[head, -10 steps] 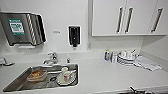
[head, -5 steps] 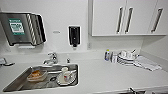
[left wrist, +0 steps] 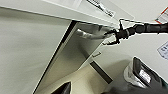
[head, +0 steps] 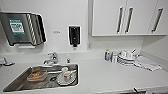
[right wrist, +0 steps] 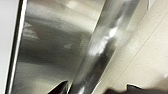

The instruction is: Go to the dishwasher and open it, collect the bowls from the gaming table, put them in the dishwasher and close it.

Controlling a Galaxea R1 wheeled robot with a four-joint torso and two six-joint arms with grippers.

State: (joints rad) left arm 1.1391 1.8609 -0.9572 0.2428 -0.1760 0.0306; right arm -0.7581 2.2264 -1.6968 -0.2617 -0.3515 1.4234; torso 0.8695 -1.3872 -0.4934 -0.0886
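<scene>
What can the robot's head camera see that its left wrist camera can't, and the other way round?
Head view: the sink with dirty dishes, the faucet, the wall cabinets and stacked plates.
Left wrist view: the dishwasher with its steel front and bar handle, and the right gripper at that handle.
Both: the white counter, seen from above and from below.

**Three views of one kitchen counter**

The head camera looks down from high onto the counter (head: 105, 75) and sink (head: 15, 83). The left wrist camera looks along the dishwasher (left wrist: 72, 57) front from farther off; the right wrist camera sits very close against its handle (right wrist: 105, 47).
</scene>
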